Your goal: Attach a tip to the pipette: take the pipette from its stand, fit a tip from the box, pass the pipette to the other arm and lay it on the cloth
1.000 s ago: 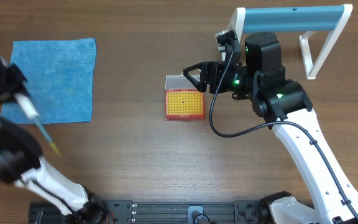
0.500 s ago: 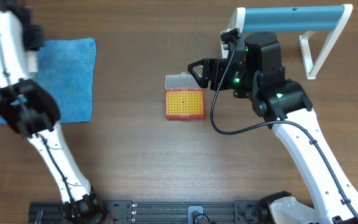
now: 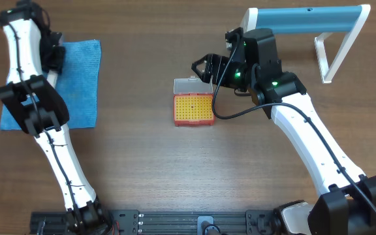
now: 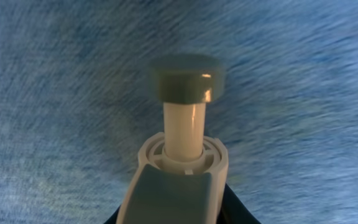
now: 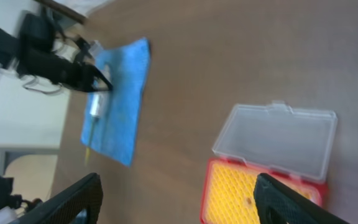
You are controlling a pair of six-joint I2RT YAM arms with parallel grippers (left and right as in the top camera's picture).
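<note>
Pipette (image 4: 182, 143), yellow tip (image 5: 87, 148) fitted, sits clamped in the left gripper (image 5: 98, 84) over the blue cloth (image 3: 77, 78) at the far left of the table (image 3: 175, 176). Right gripper (image 3: 200, 70) hangs with fingers apart beside the open tip box (image 3: 193, 109).

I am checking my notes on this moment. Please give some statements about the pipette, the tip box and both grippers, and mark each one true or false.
1. The left gripper holds the pipette at the blue cloth. True.
2. The tip box is closed. False: its clear lid is folded back and the tips are exposed.
3. The right gripper is open and holds nothing. True.
4. The pipette hangs in the stand. False: the stand carries nothing, and the pipette is in the left gripper.
5. The pipette carries a yellow tip. True.
</note>
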